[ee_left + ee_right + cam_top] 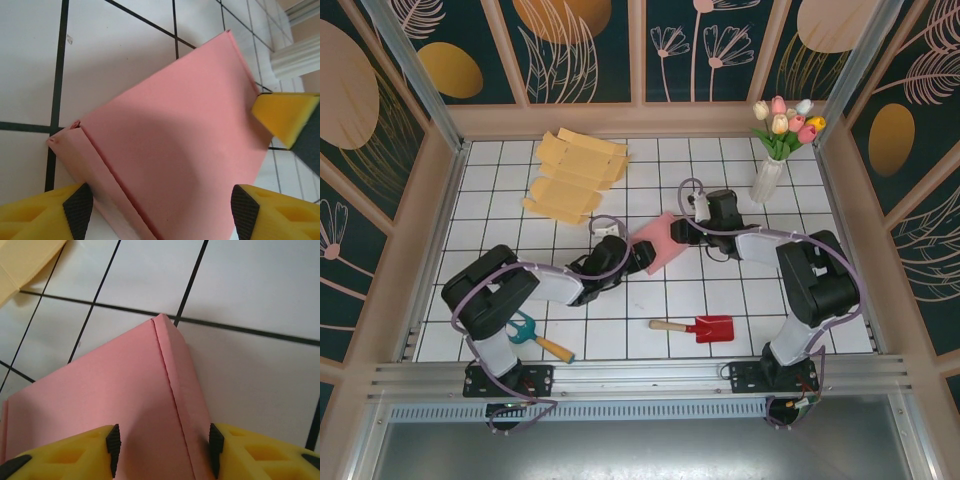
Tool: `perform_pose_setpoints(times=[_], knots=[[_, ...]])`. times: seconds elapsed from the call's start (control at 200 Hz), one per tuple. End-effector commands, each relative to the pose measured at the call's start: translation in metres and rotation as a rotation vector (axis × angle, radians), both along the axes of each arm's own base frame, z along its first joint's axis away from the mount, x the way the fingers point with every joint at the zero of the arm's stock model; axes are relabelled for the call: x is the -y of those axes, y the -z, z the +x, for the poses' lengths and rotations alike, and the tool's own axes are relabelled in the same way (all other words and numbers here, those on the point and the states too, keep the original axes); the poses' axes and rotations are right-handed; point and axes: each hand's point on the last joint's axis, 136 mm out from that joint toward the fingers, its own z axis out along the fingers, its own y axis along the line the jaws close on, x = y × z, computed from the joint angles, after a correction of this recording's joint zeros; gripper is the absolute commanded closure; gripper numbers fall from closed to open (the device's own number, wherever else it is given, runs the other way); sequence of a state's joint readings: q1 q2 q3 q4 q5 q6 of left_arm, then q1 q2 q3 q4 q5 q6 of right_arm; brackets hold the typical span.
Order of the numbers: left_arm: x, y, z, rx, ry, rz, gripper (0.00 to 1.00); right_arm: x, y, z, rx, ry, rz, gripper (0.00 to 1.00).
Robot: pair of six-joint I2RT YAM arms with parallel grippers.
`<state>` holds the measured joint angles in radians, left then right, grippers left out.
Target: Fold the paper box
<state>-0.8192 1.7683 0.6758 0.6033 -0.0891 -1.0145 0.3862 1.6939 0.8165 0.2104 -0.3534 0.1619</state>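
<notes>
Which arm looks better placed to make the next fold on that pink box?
Probably right. The right gripper straddles the creased side flap of the pink box, ready to pinch it. The left gripper stands wide across the whole box, better for steadying it.

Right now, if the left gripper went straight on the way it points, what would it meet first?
The left gripper would meet the pink box first; it lies between the fingers, though depth is unclear.
</notes>
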Motion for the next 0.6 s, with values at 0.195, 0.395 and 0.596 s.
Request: perform_pose_setpoints(times=[0.195, 0.395, 0.596], knots=[[0.075, -0.063, 0.053, 0.158, 0.128, -0.004, 0.24, 0.015, -0.04, 0.024, 0.095, 0.108, -0.002, 0.5], [0.118, -0.083, 0.096, 0.269, 0.177, 0.034, 0.24, 0.058, -0.063, 0.051, 0.18, 0.283, 0.021, 0.5], [0.152, -0.091, 0.139, 0.361, 0.232, 0.041, 0.23, 0.092, -0.07, 0.074, 0.237, 0.408, 0.021, 0.49]])
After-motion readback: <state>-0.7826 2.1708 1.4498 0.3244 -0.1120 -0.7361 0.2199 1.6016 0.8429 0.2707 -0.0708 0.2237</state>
